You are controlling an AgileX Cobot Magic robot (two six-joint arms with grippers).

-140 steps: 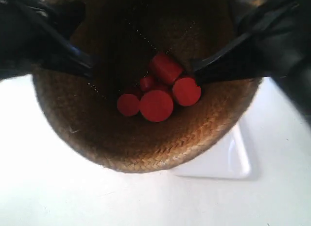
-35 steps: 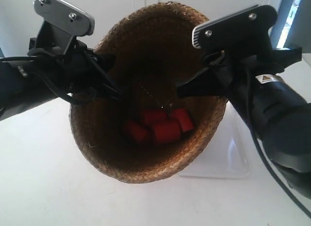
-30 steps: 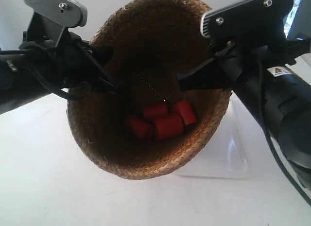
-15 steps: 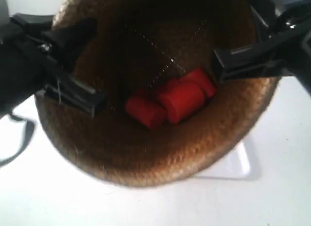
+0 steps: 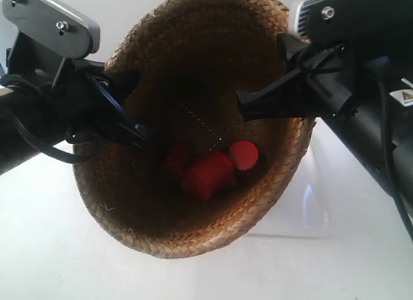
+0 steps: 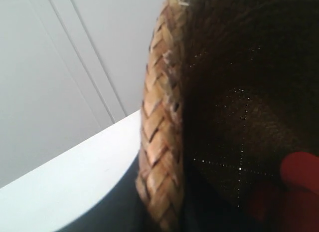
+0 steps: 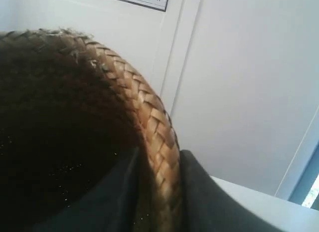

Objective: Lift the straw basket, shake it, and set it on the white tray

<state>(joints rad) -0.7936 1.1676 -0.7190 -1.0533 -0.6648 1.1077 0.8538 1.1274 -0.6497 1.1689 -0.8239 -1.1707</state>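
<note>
The arm at the exterior view's left (image 5: 39, 113) reaches to the rim of the straw basket (image 5: 193, 235), which I see held up and tilted, mouth toward the camera. My left gripper (image 6: 160, 202) is clamped across the braid. Red cylinders (image 5: 210, 171) lie inside. My right gripper (image 7: 159, 192) pinches the rim too. Far right, the basket blocks most of the white tray (image 5: 316, 216) on the table (image 5: 45, 261).

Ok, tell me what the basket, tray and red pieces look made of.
The straw basket: braided natural fibre, matte tan, woven strands show on rim. The white tray: probably plastic, glossy highlights. The red cylinders: smooth, uniform colour, plastic or painted wood, unclear.
</note>
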